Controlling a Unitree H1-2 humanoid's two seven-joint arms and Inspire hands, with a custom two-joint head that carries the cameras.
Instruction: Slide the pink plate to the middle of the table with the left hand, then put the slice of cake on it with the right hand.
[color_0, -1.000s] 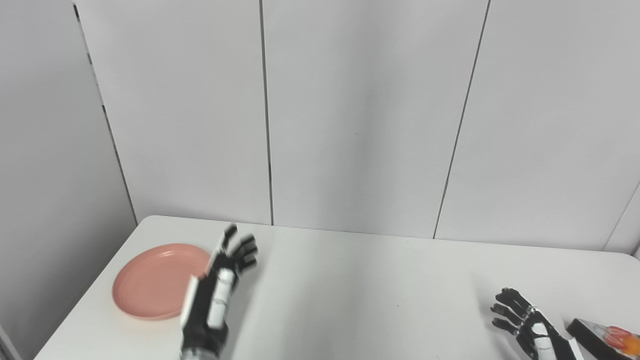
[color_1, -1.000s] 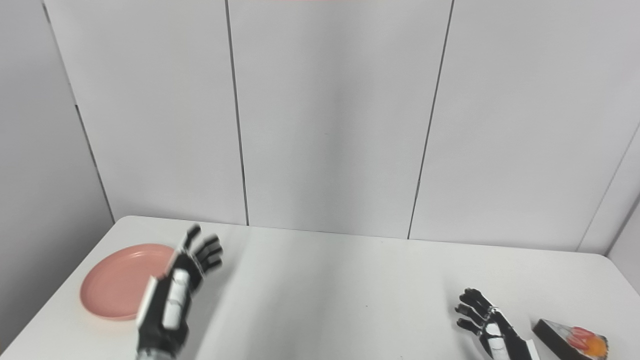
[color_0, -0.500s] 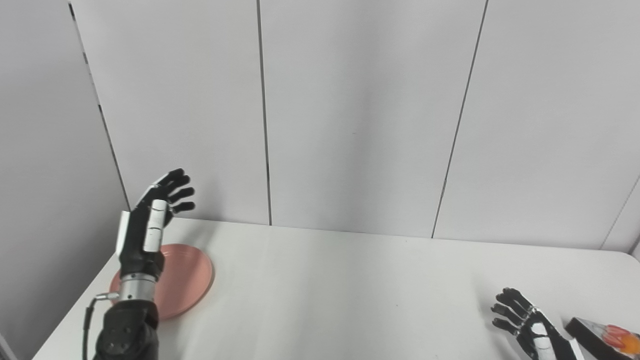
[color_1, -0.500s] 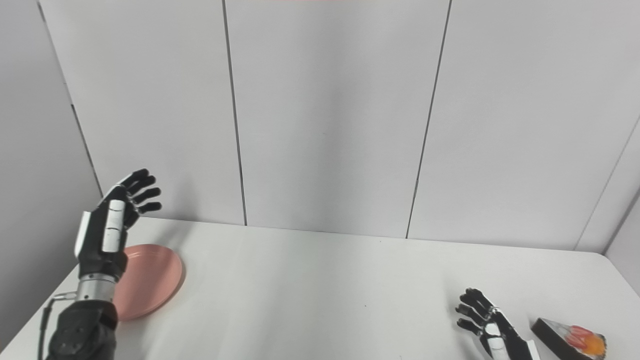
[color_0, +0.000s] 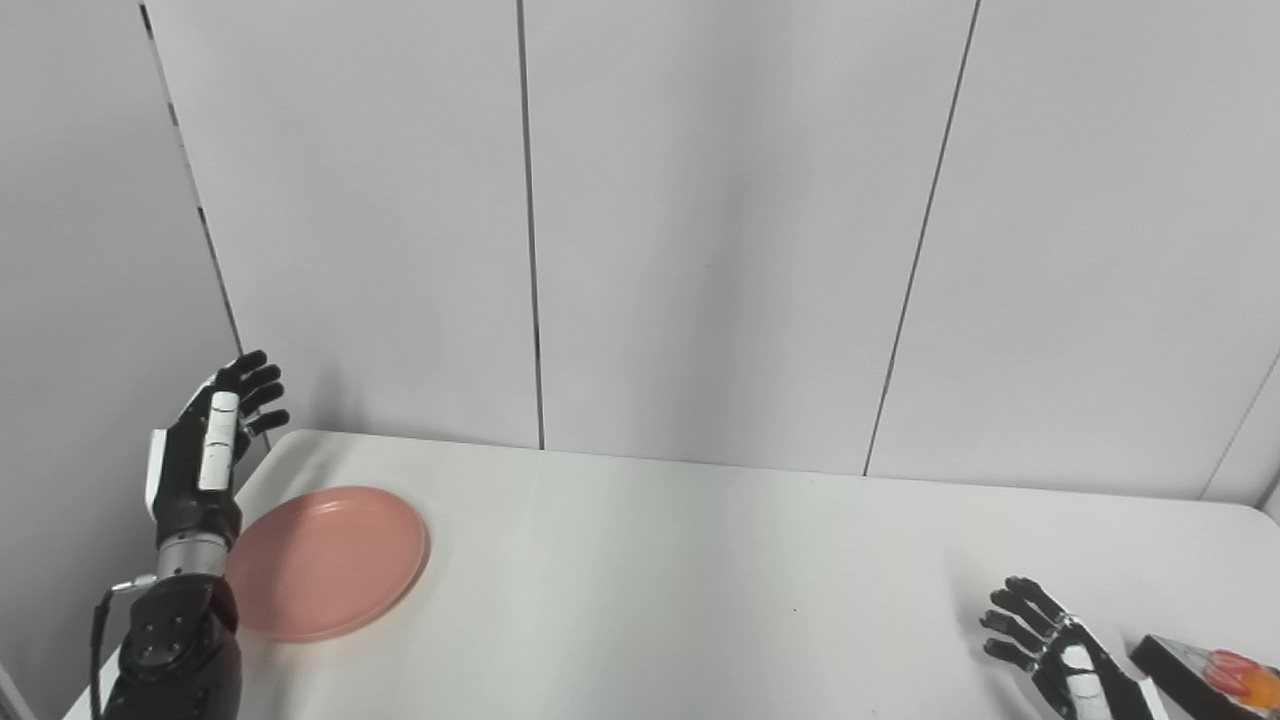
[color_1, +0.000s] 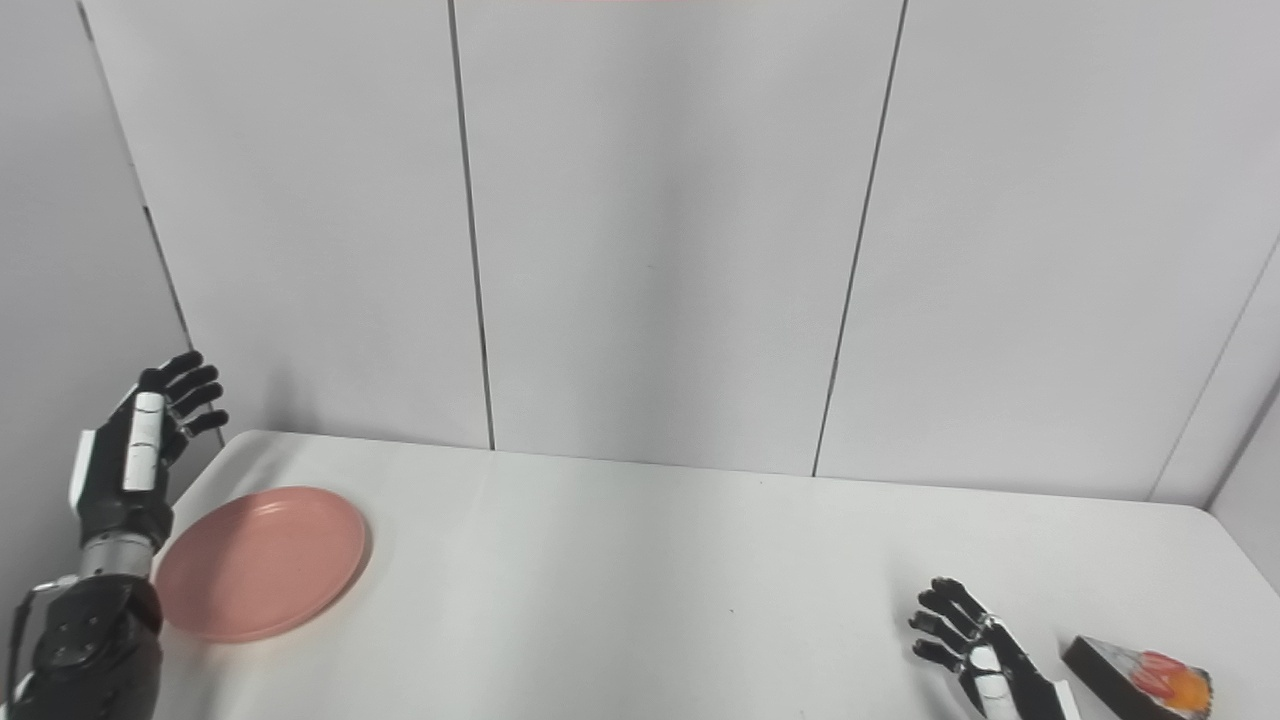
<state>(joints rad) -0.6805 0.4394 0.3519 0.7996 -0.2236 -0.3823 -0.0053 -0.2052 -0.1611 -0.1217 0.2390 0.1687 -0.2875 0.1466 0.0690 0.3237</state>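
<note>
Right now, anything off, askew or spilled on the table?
Nothing spilled or damaged. The pink plate lies flat at the table's left end, not the middle. The left hand is raised beyond its far left rim, fingers apart, not touching it. The slice of cake sits intact beside the open right hand.

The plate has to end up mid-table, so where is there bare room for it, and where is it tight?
The white table is bare across its middle, from the pink plate at the left to the right hand. It is tight at the near right corner, where the slice of cake lies beside that hand. The left hand is raised past the left edge.
</note>
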